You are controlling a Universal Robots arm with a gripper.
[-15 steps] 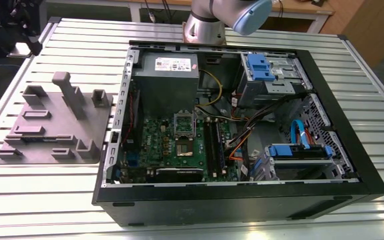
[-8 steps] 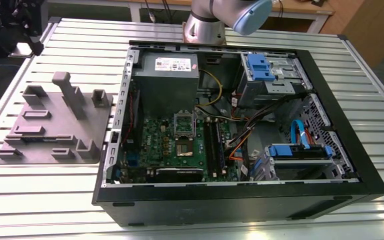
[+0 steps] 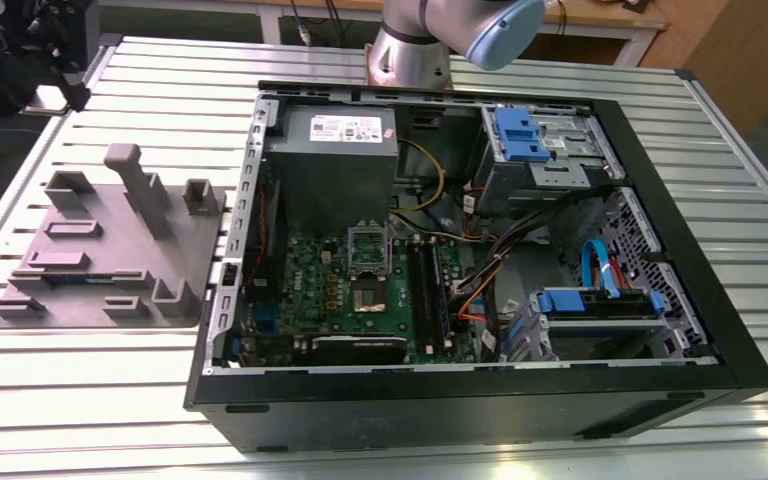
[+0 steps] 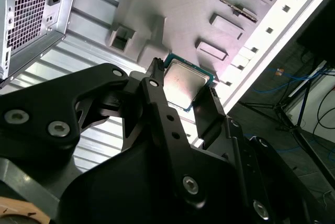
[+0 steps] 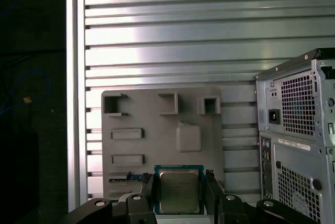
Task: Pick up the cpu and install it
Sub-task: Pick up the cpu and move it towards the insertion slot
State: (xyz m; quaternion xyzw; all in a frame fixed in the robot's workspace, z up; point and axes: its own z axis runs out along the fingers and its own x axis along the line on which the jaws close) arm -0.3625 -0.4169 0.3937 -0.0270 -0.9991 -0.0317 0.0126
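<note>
The black linkage of the pincer [image 4: 184,77] lies nearest the lens in both wrist views. Its two fingers [image 4: 157,93] are closed on the cpu [image 4: 184,84], one on each of two opposite edges.

**Hold.** The grip is taken on the pale green rim. The silvery metal top stays uncovered and faces the cameras. An edge grip of this kind probably keeps pressure off both faces of the chip and holds it flat between the fingers.

**Position of the cpu.** The cpu hangs in the pincer above the grey fixture tray [image 5: 157,130]. It is clear of the tray surface, not resting in it. The tray carries raised blocks and pockets, apparently to locate each part at a known place for pickup. A dark strip-shaped part lies in one slot just beside the pincer. It cannot be identified.

**Surroundings.**
- The tray lies on the slatted metal worktop [image 3: 91,400], beside the open computer case [image 3: 491,390].
- The case lies on its side with the panel off, so the motherboard [image 3: 357,290] faces upward and can be reached from above.
- The socket [image 3: 365,292] sits near the middle of the board. Its metal frame appears to stand raised, and the seat looks unoccupied.

**Progress.** Judged from these views, pickup is done and installation is not yet done. The cpu is well apart from the socket.
</note>
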